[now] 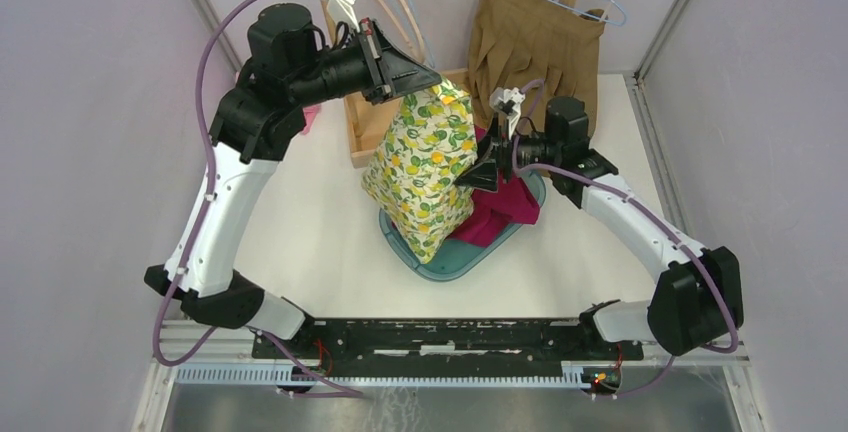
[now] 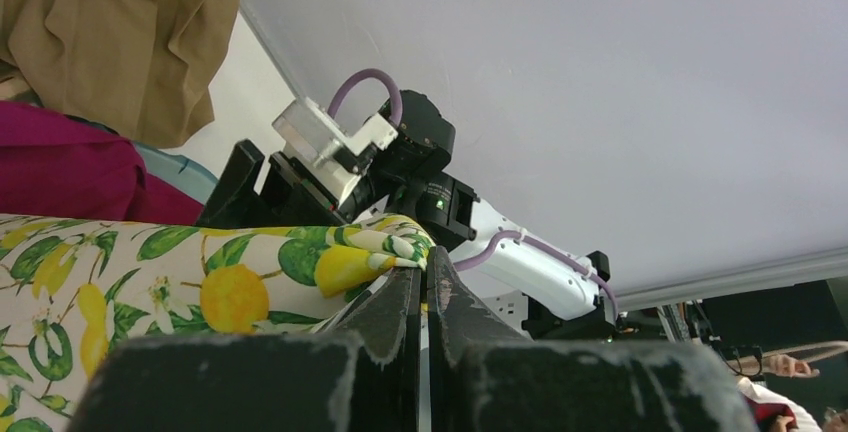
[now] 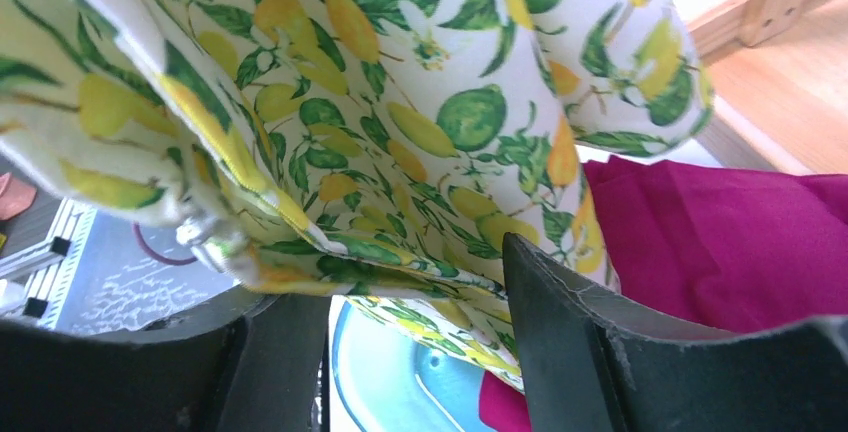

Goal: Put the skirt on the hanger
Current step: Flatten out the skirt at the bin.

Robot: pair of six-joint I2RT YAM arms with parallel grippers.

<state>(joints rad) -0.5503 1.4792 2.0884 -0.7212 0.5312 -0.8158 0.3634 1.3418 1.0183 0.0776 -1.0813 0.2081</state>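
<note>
From above, the left pincer holds the yellow-and-green lemon-print fabric skirt up by one top corner. The cloth hangs over the teal plastic tray, which sits on the white worktop and holds a crumpled magenta garment. The right pincer is level with the skirt's right side. Thin pale empty hangers hang on the wooden rack behind, beside a brown skirt already hung.

In the left wrist view, the left pincer is pressed together, pinching the skirt's hem.

In the right wrist view, the right pincer is spread, with a fold of the skirt drooping between its jaws, ungripped.

The step looks like the second grasp: closing on that edge, then stretching the waistband towards a hanger.
</note>
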